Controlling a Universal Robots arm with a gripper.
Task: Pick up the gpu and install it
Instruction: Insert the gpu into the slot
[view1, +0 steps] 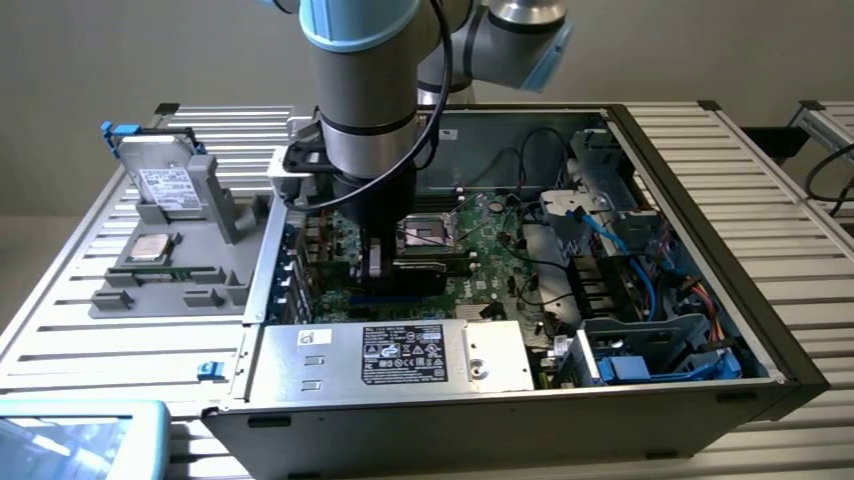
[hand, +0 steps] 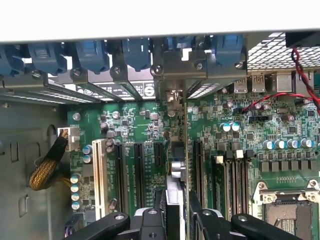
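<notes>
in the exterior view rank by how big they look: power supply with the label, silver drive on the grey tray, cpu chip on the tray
1. Power supply, clearly largest, though nearest the camera.
2. Silver drive.
3. CPU chip, smallest.

You're looking at a bare metal computer case (view1: 694, 330), dull grey, sitting on a ribbed metal table (view1: 107, 330). The motherboard (hand: 140, 125) is showing glossy green. The card (hand: 186, 150) is showing a thin green edge with a shiny metal bracket. The gripper (hand: 177, 220) is looking like matt black plastic. The power supply (view1: 387, 355) is wearing a paper label.
</notes>
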